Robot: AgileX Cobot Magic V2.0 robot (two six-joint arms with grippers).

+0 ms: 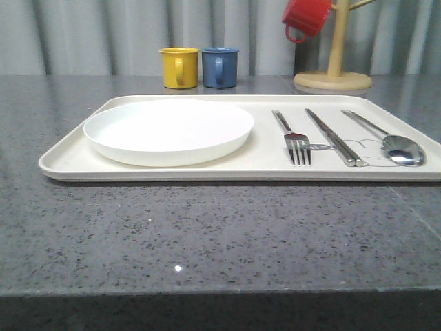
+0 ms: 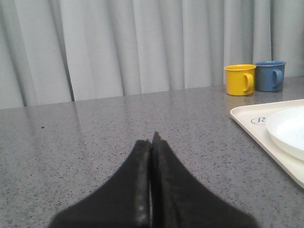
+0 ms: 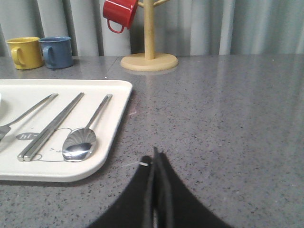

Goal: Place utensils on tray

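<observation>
Cream tray (image 1: 69, 160): plastic, low-rimmed, lying flat on my grey speckled table (image 1: 207, 234); it carries every item below
White plate (image 1: 169, 131): round, shallow, resting on the tray's left half
Fork (image 1: 294, 140): silver, four-tined, just right of the plate, tines toward me
Chopsticks (image 1: 335, 137): a slim flat pair, side by side, between fork and spoon
Spoon (image 1: 393, 143): long-handled, oval bowl toward me, nearest the tray's right rim
My left gripper (image 2: 152, 142): fingers pressed together, nothing between them, over bare table left of the tray
My right gripper (image 3: 155, 159): fingers pressed together, empty, over bare table right of the tray
Progress: as I judge it, the task is complete; no utensil lies off the tray and nothing is left to place
</observation>
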